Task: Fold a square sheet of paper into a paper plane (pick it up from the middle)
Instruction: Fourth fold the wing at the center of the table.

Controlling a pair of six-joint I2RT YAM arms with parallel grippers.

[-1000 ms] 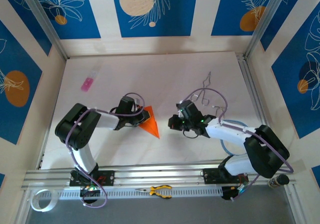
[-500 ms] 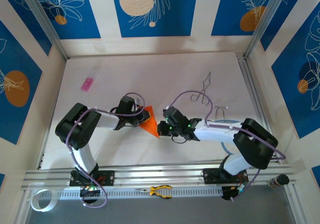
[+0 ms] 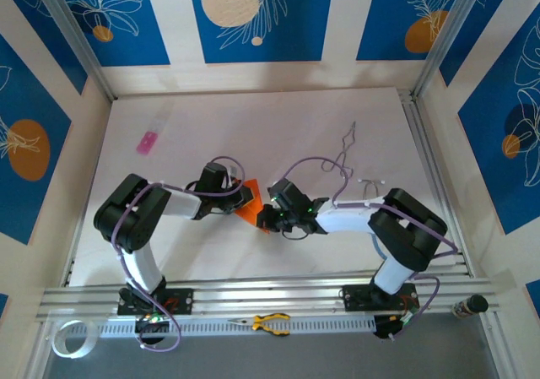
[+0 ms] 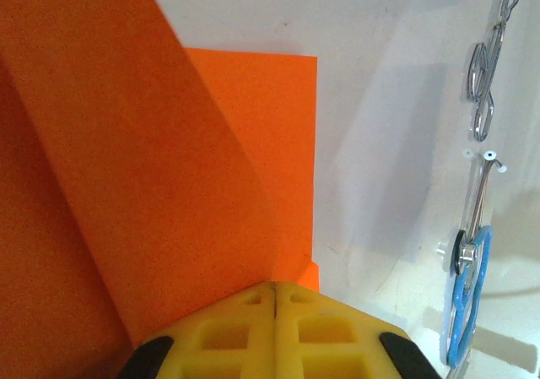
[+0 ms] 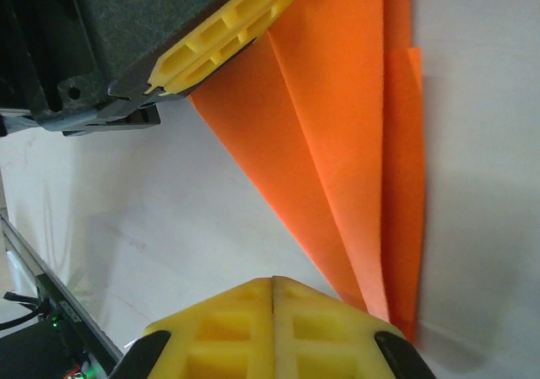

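Orange paper (image 3: 250, 211), creased into a narrow pointed wedge of overlapping layers, is seen lying near the middle of the white counter (image 3: 253, 126), between the 2 arms. In the top view the left pincer (image 3: 244, 198) is placed at the wide end of the wedge and the right pincer (image 3: 268, 219) at its pointed end.

In the left wrist view the left pincer (image 4: 276, 311) is shown fully closed. Its yellow fingers (image 4: 329, 328) are pressed together with no gap and its tips are set against the paper (image 4: 169, 185), where 1 flap is seen standing up on the left. In the right wrist view the right pincer (image 5: 274, 307) is likewise closed tight, at the narrow tip of the paper (image 5: 337, 143). Nothing is seen gripped between either pair of fingers, and the paper appears pinned rather than lifted.

The step in hand is judged to be the pressing of a late crease, with most folds made. For the next move, the wide end would need to be held down while the other closed tips are drawn along the fold line. This should be done firmly enough to sharpen it, without dragging the thin paper sideways.
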